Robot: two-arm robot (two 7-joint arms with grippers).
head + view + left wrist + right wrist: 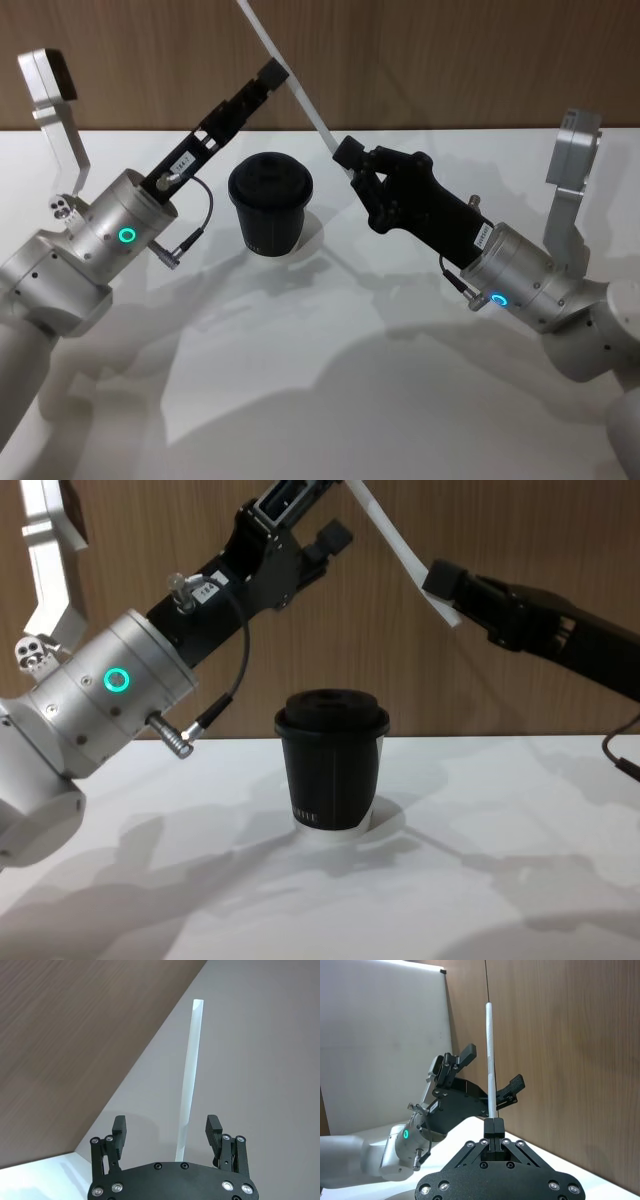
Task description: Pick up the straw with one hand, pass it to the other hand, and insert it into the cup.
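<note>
My right gripper (350, 160) is shut on the lower end of the white straw (290, 70) and holds it up at a slant above the table. In the right wrist view the straw (490, 1060) rises straight from the closed fingertips (494, 1124). My left gripper (166, 1130) is open just short of the straw (188, 1090); the straw runs just beyond its fingertips (119, 1131) without touching them. The left gripper (275, 72) is raised behind the cup. The black lidded cup (270, 202) stands upright on the table, between and below both grippers, also seen in the chest view (332, 760).
The white table (300, 380) spreads in front of the cup. A brown wooden wall (450, 60) stands behind. The left arm's dark cable (195, 235) loops beside its silver wrist, near the cup.
</note>
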